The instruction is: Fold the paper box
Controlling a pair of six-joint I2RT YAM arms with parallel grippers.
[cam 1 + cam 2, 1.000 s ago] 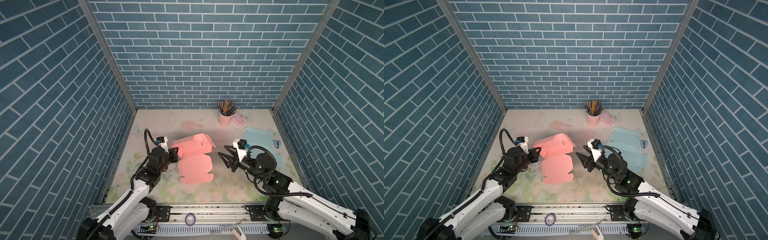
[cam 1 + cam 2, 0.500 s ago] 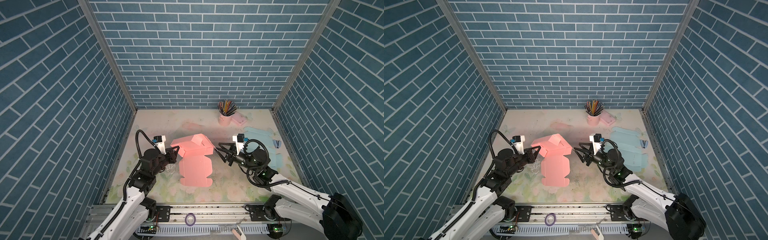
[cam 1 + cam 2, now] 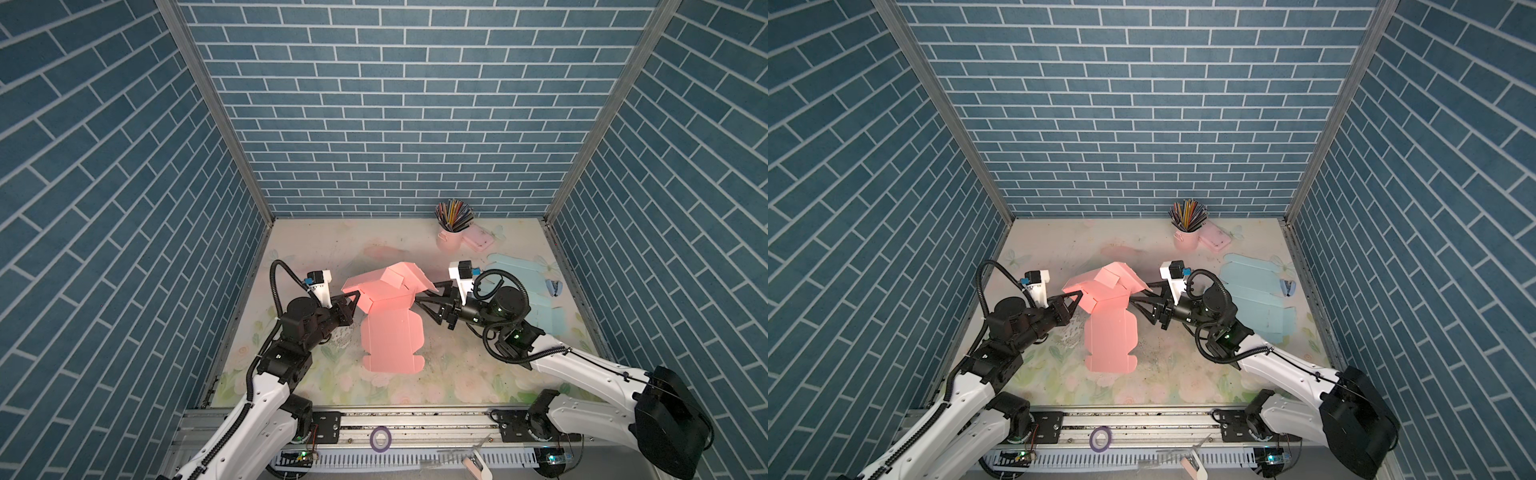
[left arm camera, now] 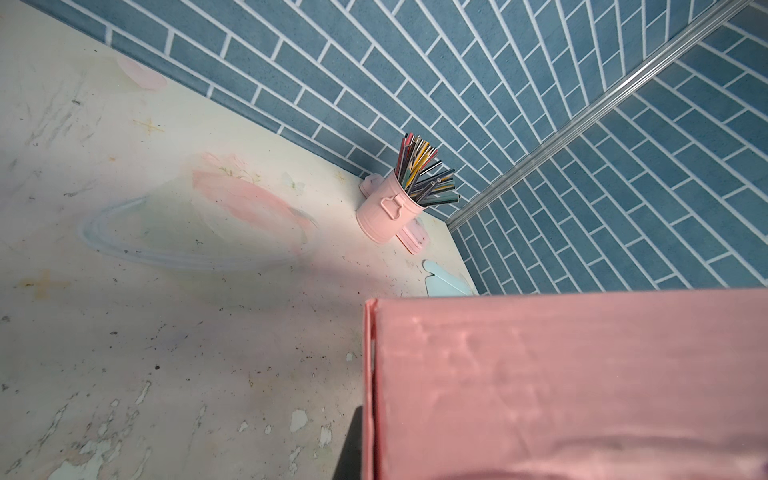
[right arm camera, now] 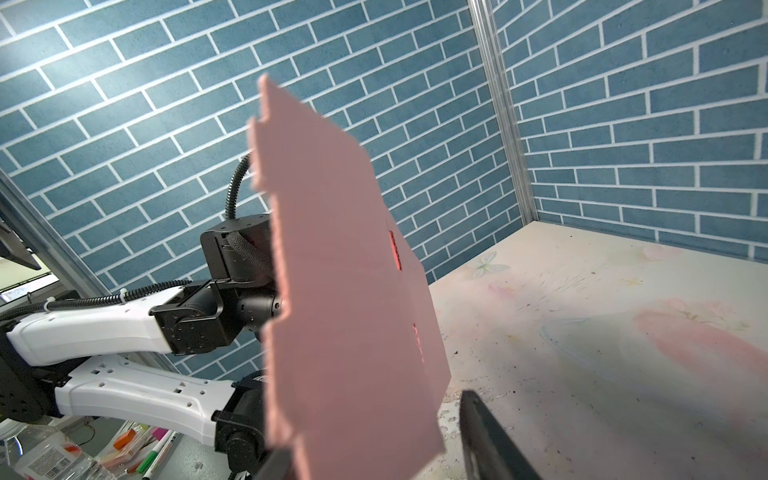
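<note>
Clamping my left gripper (image 3: 354, 300) tight, I hold the left edge of the pink paper box (image 3: 390, 332). Its near half hangs down in the air at mid-scene, while the far half is lifted and partly folded. My right gripper (image 3: 424, 297) stands about half open, its fingers (image 5: 486, 432) astride the box's right flap (whether they touch it I cannot tell).

The paper box (image 3: 390, 332) is pink. A flat paper (image 3: 1254, 282) near the right edge of the surface (image 3: 332, 249) is light blue. The surface is pale, with faded flowers. The cup (image 3: 449, 242) is pink and its sticks (image 3: 454, 214) are many colours. The walls (image 3: 374, 124) are blue bricks with white lines.
</note>
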